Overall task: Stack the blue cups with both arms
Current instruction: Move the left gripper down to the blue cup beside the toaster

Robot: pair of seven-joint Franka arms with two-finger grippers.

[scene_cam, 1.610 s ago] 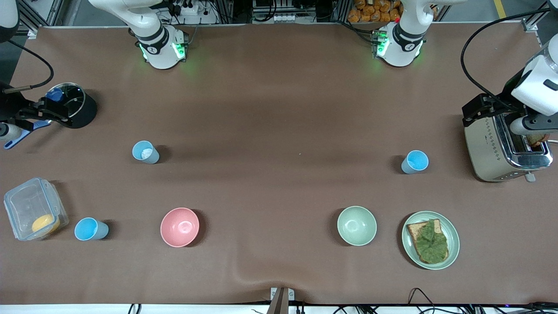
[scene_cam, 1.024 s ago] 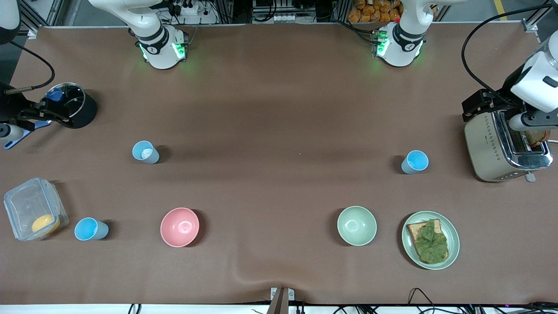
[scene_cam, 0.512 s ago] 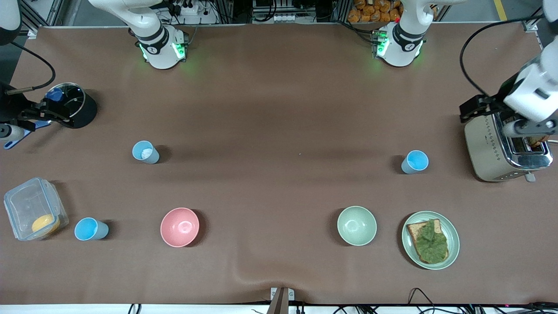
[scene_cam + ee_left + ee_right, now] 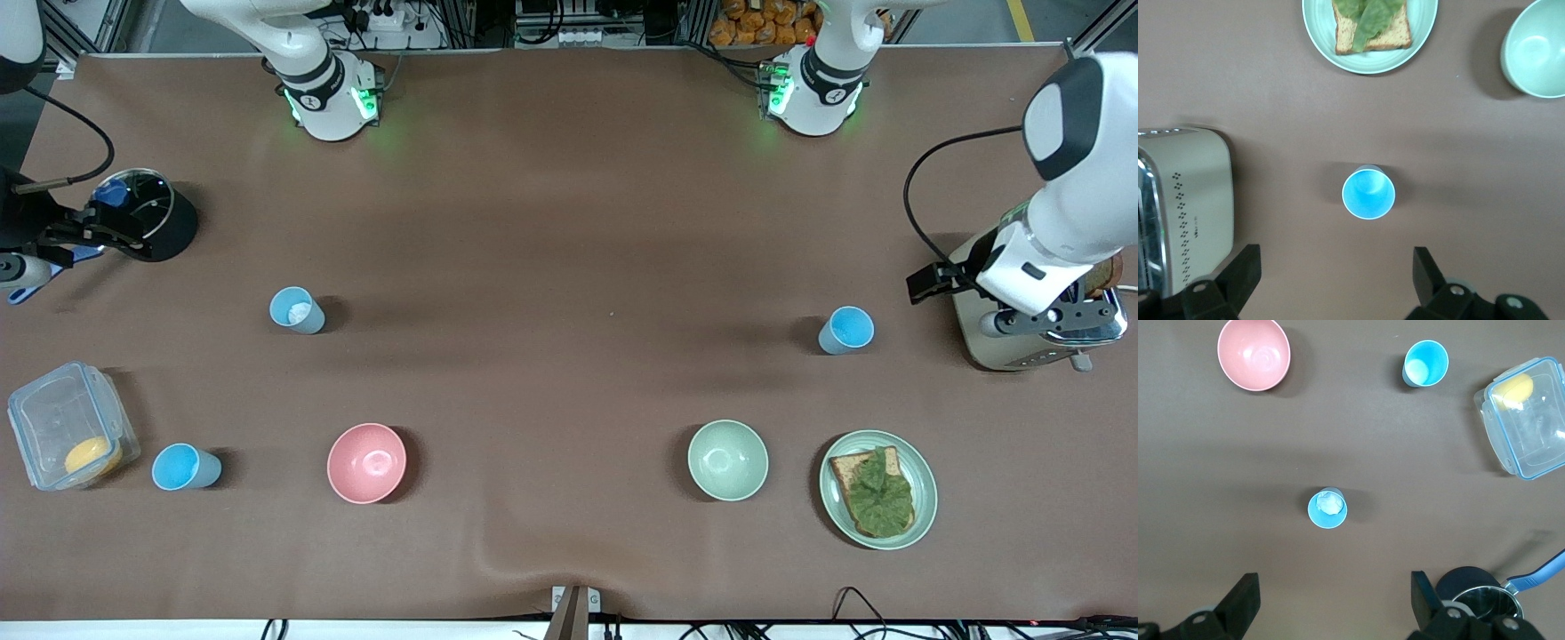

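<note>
Since the earlier frame, the left gripper (image 4: 1331,283) has swung from the toaster (image 4: 1022,307) toward the nearby blue cup (image 4: 846,330), jaws released. Right gripper (image 4: 1331,603), probably over the black pot (image 4: 151,222), waits with jaws released.

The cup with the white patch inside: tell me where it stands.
The cup with the white patch stands upright toward the right arm's end of the table, farther from the front camera than the pink bowl and nearer than the black pot.

toaster (image 4: 1022,333) partly hidden by left arm (image 4: 1062,204)
</note>
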